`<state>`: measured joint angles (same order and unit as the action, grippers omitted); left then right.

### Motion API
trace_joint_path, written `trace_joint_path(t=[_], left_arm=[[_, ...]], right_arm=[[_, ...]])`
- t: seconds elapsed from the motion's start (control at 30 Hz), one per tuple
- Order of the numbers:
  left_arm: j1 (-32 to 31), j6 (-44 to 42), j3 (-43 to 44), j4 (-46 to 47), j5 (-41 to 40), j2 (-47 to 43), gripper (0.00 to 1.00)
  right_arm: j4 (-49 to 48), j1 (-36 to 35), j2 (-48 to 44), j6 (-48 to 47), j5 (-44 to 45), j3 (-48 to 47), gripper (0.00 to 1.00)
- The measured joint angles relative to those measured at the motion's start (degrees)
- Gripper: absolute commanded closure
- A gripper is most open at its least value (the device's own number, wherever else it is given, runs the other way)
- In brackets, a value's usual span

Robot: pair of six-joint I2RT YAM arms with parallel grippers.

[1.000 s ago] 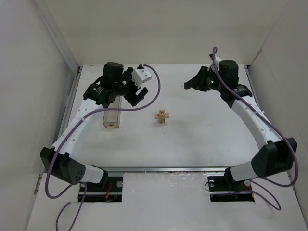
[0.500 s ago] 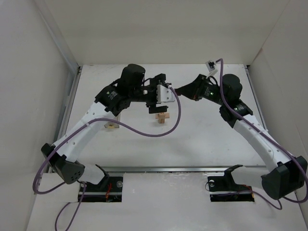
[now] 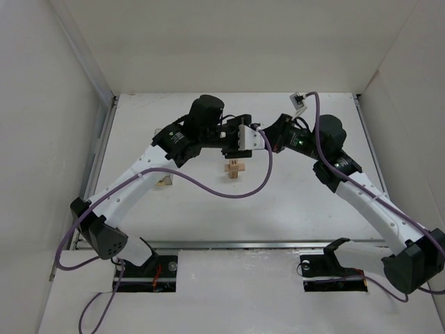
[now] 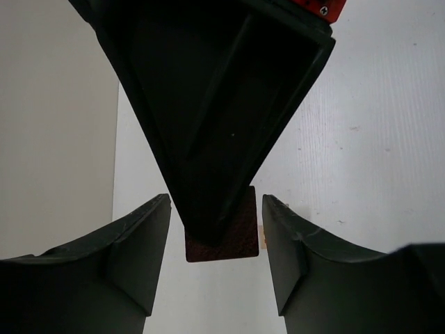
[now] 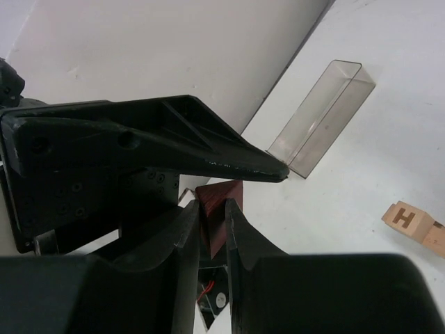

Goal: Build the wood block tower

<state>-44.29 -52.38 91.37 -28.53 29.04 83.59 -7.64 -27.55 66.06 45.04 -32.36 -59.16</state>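
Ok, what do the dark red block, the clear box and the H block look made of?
Dark red block: probably stained or painted wood, matte, faintly grainy face. Clear box: transparent plastic, glossy; the table shows through its walls. H block: pale unfinished wood, letter printed or burnt dark, cannot tell which.

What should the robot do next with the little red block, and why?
Probably close the left fingers onto the red block. It sits between them with slivers of gap either side, while the right fingers pinch it, so it looks like a hand-over.
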Motion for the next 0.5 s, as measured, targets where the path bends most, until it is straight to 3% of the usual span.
trace_joint_path(t=[0.27,0.37,0.5], left_arm=[[0.0,0.5,-1.1,0.2,-1.5,-0.1,0.50],[0.0,1.0,-1.6,0.5,-2.5,-0.5,0.38],[0.0,1.9,-2.8,1.3,-3.1,-2.5,0.36]], right_arm=[[-0.1,-0.2,0.0,-0.2,0.9,0.0,1.00],[0.2,-0.2,0.0,-0.5,1.5,0.0,1.00],[1.0,-0.2,0.0,-0.9,2.0,0.0,1.00]])
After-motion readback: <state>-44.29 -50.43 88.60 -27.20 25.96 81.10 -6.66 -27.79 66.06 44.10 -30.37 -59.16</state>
